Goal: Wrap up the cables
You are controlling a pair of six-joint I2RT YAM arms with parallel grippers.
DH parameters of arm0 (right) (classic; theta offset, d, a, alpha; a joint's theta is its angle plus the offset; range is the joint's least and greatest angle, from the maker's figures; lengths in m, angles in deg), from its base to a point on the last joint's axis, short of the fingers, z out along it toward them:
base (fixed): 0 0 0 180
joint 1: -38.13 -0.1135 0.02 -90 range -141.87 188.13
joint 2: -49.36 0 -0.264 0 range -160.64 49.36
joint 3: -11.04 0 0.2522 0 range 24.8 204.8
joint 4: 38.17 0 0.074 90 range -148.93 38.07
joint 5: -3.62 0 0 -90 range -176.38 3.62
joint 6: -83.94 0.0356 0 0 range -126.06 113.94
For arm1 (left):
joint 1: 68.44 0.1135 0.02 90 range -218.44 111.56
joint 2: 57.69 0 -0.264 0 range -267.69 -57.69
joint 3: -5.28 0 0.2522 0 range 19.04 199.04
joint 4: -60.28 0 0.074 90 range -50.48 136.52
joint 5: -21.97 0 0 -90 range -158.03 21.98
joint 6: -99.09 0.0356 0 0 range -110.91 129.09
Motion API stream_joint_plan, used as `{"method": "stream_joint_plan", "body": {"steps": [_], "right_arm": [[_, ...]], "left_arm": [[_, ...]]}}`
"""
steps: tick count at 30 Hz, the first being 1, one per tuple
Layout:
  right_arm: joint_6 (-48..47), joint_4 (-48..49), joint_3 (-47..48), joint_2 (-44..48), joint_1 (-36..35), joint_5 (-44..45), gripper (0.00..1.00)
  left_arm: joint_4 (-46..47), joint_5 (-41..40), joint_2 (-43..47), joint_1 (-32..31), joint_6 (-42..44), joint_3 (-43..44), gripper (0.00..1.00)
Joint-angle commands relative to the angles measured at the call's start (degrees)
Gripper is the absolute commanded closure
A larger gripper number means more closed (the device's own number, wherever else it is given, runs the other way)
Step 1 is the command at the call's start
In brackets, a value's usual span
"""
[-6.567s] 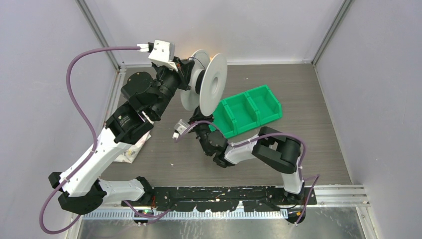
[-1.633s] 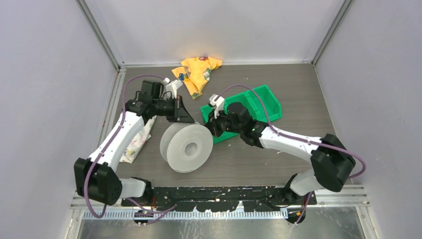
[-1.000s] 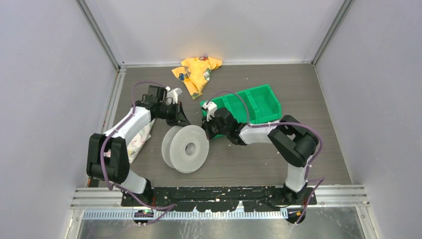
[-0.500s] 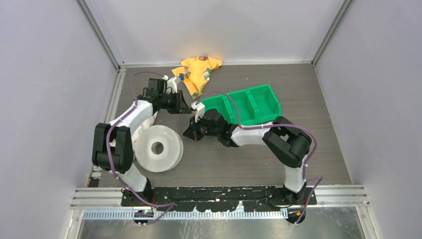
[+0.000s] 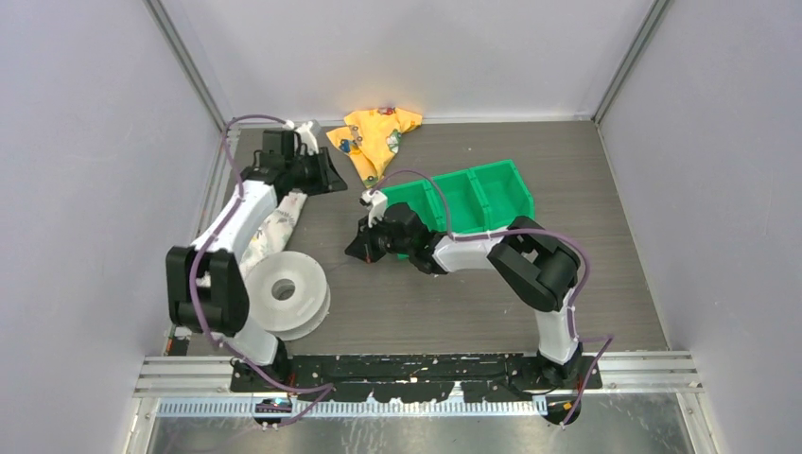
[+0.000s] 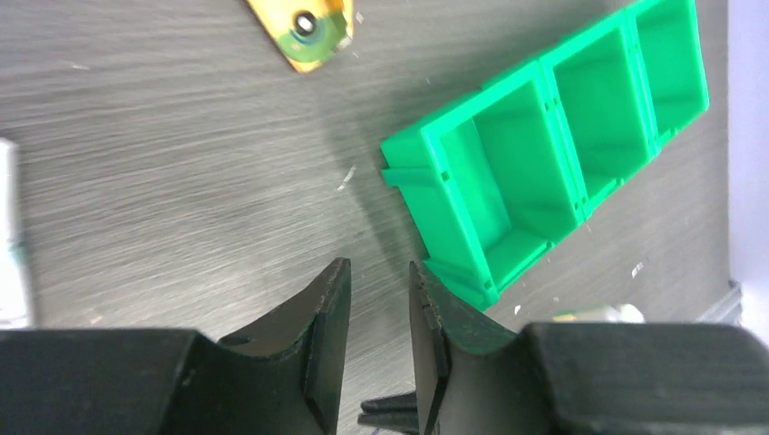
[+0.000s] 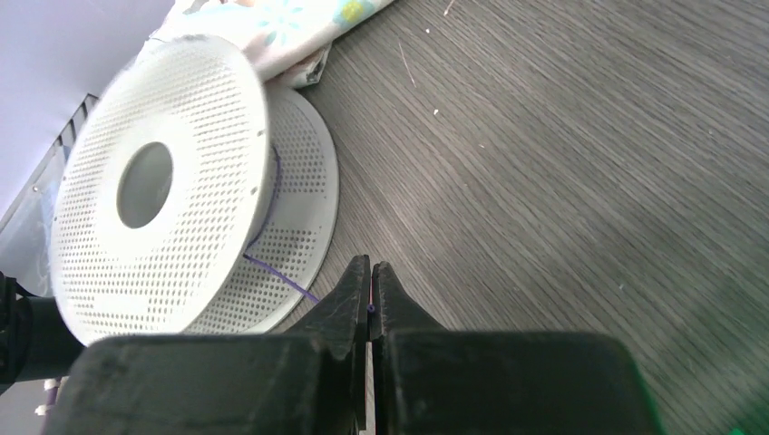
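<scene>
The big pale perforated spool [image 5: 284, 295] lies flat at the near left of the table; it also shows in the right wrist view [image 7: 154, 181]. A very thin dark cable [image 7: 281, 277] runs from between the spool's flanges to my right gripper [image 7: 370, 265], which is shut on it. From above, the right gripper [image 5: 352, 252] sits low just right of the spool, with the cable [image 5: 337, 270] stretched between them. My left gripper [image 5: 333, 178] is at the far left, away from the spool. Its jaws [image 6: 379, 267] stand narrowly open and empty.
A green three-compartment bin [image 5: 473, 203] stands mid-table behind the right arm; it also shows in the left wrist view [image 6: 544, 163]. A yellow cloth [image 5: 376, 132] lies at the back. A white patterned cloth [image 5: 270, 236] lies under the left arm, beside the spool.
The spool went from held up to lying flat at the near left. My left gripper has drawn back to the far left. My right gripper shifted slightly left.
</scene>
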Motion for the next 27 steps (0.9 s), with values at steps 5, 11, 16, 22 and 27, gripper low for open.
{"method": "stream_joint_plan", "body": {"steps": [5,11,16,22,27], "right_arm": [[2.31,3.48,3.33,-1.90,-0.70,-1.62,0.99],[2.71,4.10,3.00,-2.08,-0.94,-1.93,1.00],[2.79,3.96,3.26,-2.18,-0.94,-2.46,1.00],[3.05,4.08,3.43,-2.23,-0.94,-2.71,0.99],[2.85,4.11,3.27,-2.04,-0.90,-2.73,1.00]], "left_arm": [[-23.37,-31.42,16.94,9.91,-9.64,1.22,0.65],[-32.49,-34.42,28.18,14.13,-19.08,-8.23,0.63],[-40.10,-27.88,28.88,13.38,-24.82,-10.38,0.61],[-42.08,-25.59,30.48,11.90,-30.17,-14.04,0.52],[-43.36,-25.81,31.30,5.13,-33.74,-16.39,0.41]]}}
